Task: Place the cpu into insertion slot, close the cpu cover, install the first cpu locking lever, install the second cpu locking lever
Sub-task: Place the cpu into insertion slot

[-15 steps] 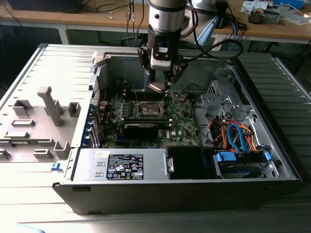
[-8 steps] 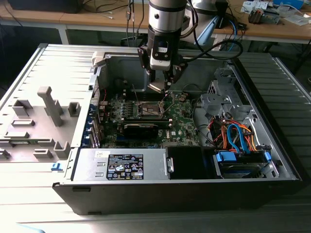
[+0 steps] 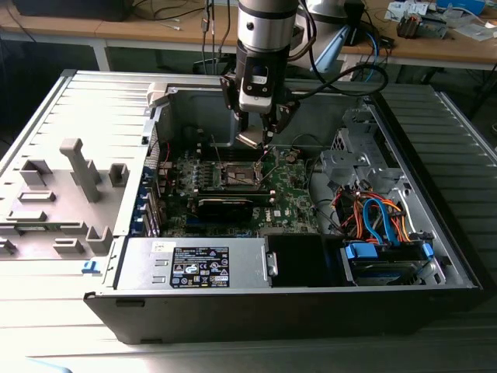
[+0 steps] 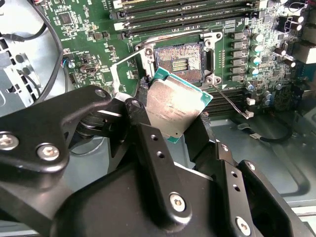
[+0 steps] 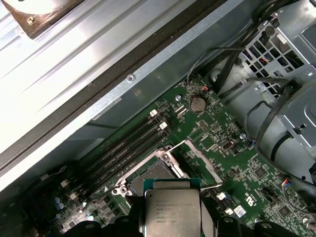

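Note:
My gripper (image 3: 256,141) hangs over the motherboard inside the open computer case, shut on the cpu (image 4: 177,106), a flat silvery square chip with a green edge. In both wrist views the black fingers (image 4: 144,129) press on opposite edges of the cpu (image 5: 172,210). The chip is tilted and sits a little above the insertion slot (image 4: 178,61), a dark square socket, not touching it. The cpu cover (image 5: 200,160), a thin silver frame, is swung open beside the insertion slot (image 5: 148,178). In the exterior view the insertion slot (image 3: 241,176) lies just below the gripper.
Black memory slots (image 5: 126,143) run alongside the socket. A round coin battery (image 5: 197,103) sits on the green board. A black heatsink block (image 3: 225,206) lies in front of the socket. Drive cages and coloured cables (image 3: 377,214) fill the exterior view's right. The power supply (image 3: 198,264) is at the front.

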Available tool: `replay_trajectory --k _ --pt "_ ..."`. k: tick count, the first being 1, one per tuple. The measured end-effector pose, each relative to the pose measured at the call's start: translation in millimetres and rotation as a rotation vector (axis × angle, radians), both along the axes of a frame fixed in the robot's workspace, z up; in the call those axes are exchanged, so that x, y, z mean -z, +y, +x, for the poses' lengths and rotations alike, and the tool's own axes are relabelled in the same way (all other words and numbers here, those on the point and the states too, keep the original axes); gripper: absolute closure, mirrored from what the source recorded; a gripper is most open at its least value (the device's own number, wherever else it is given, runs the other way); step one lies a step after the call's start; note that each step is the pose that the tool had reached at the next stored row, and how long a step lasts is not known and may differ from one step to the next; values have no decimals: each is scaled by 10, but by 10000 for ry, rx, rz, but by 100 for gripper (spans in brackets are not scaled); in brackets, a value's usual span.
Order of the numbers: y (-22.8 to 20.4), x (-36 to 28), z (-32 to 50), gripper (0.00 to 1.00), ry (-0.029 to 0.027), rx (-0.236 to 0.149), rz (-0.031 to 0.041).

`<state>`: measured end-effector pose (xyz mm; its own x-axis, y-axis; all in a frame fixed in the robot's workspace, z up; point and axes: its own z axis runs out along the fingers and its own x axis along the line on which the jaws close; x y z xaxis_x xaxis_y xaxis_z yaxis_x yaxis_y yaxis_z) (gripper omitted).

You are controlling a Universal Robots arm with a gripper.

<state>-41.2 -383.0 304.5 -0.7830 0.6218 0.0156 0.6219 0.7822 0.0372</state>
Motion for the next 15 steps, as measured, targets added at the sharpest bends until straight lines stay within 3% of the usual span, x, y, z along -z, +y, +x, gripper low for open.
replay_trajectory --k 15 --pt "0 2 0 45 -1 251 -1"
